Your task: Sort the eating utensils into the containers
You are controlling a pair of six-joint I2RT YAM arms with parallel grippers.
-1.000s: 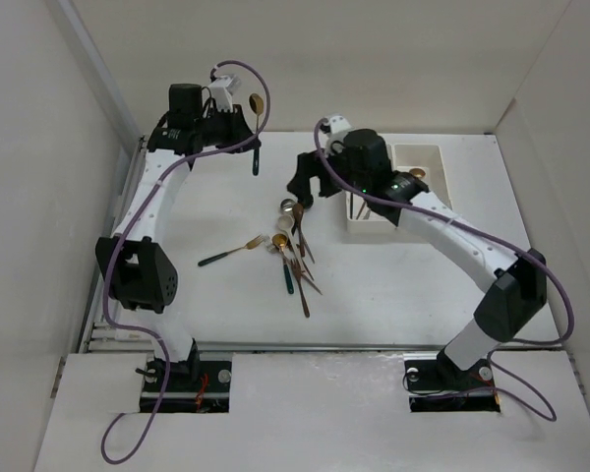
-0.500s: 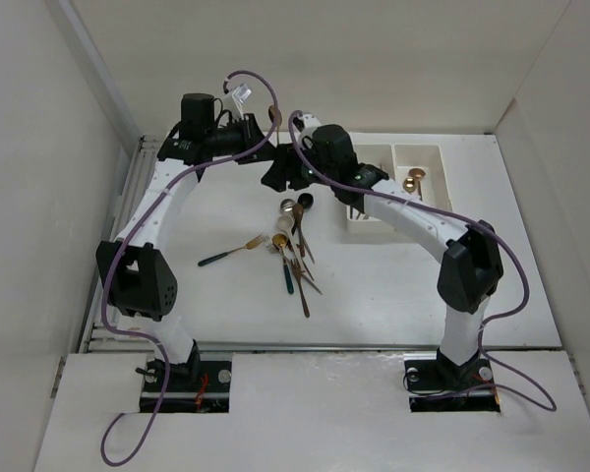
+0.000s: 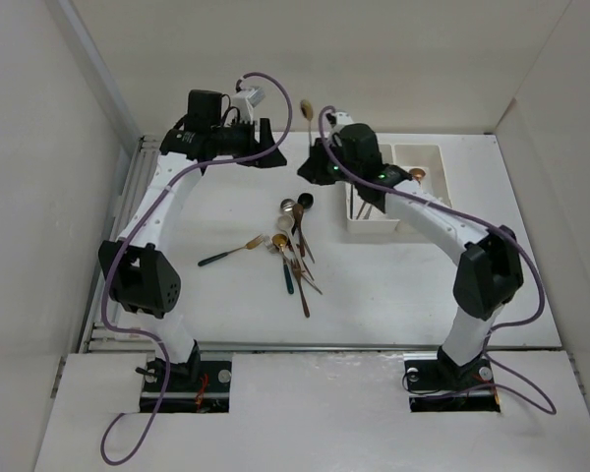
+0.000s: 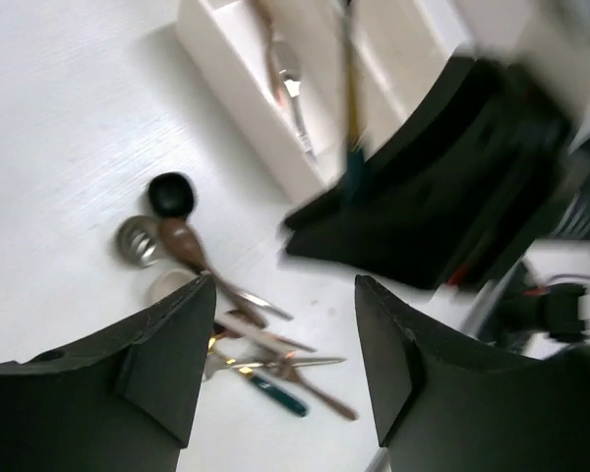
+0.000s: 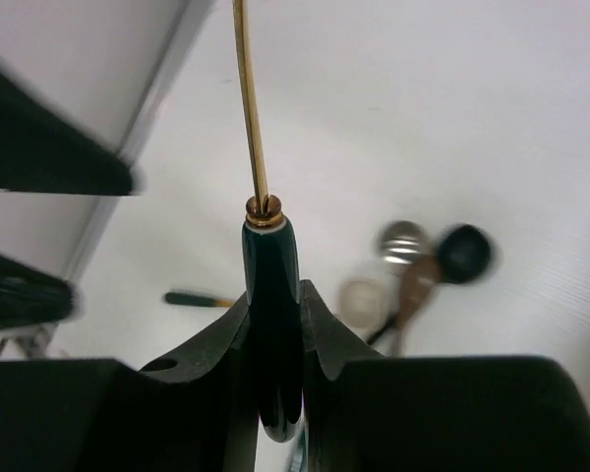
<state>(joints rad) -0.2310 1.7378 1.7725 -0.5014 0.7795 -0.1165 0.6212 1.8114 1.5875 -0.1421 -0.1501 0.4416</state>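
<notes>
White table (image 3: 393,285): barely sorted.
Few utensils (image 3: 366,206) binned (pile (image 3: 293,251) unsorted); spoon (image 5: 272,265) clenched by right claw (image 5: 273,324), left claw (image 4: 283,295) released.

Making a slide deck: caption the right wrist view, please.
Right gripper clamps a teal-handled utensil by its handle; loose spoons lie on the white table beyond.
</notes>
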